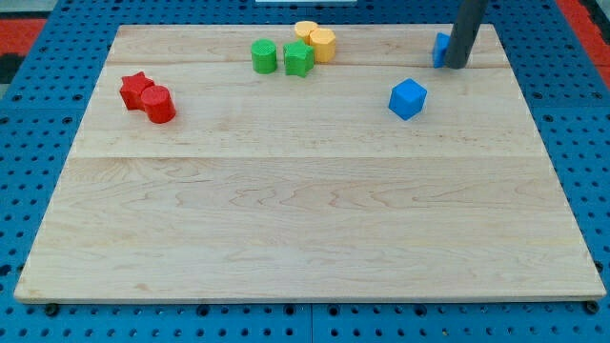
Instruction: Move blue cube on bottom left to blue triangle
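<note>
A blue cube point(407, 98) lies on the wooden board point(305, 219), right of the middle in the upper part of the view. A second blue block point(440, 49), probably the blue triangle, sits at the view's top right, mostly hidden behind my rod. My tip point(457, 66) rests on the board right against that block's right side. The tip is above and to the right of the blue cube, a short gap away.
Two red blocks, a star point(136, 89) and a cylinder point(158, 104), touch each other at the view's left. Two green blocks point(264, 55) point(298, 59) and two yellow blocks point(307, 32) point(323, 44) cluster at the top centre. A blue pegboard surrounds the board.
</note>
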